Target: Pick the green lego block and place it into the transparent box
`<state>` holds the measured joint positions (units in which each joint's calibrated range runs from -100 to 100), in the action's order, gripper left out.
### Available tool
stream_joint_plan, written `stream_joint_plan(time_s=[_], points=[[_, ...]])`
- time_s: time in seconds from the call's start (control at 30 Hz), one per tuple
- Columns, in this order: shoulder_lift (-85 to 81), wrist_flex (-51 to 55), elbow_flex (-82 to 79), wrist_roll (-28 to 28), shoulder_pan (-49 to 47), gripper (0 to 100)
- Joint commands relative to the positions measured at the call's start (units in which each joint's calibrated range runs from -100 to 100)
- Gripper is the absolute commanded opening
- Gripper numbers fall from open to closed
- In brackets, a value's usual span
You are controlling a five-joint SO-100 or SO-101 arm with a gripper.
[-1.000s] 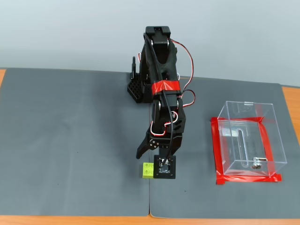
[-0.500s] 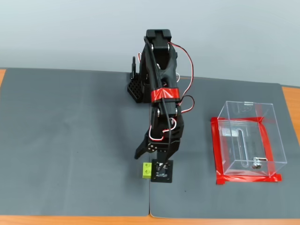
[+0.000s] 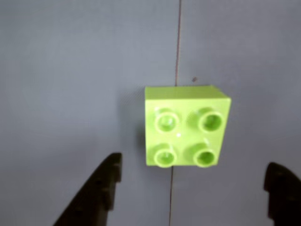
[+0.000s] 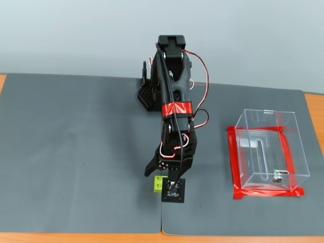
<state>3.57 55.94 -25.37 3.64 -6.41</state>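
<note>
Now gripper (image 3: 190, 188) released, fingers wide, w/ green lego block (image 3: 186, 126) on mat just ahead, untouched.

Green lego block (image 4: 158, 185) half covered by the gripper (image 4: 161, 178) in the fixed view, gripper fingertips (image 3: 101, 188) cut off by the wrist view's lower edge, wrist view soft and blurred, transparent box (image 4: 268, 152) fitting too small to identify.

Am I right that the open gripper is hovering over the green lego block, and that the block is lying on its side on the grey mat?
Not quite. The green lego block is not on its side: the wrist view shows it upright, all four studs facing up. The rest holds: the gripper is open above it, over the grey mat.
</note>
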Motion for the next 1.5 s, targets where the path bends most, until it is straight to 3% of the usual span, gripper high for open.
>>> stream_joint_plan(time_s=[0.0,1.47], points=[[-0.1,-1.2,2.6,-0.2,0.1,34],[4.9,-5.9,1.7,-0.2,0.1,34]])
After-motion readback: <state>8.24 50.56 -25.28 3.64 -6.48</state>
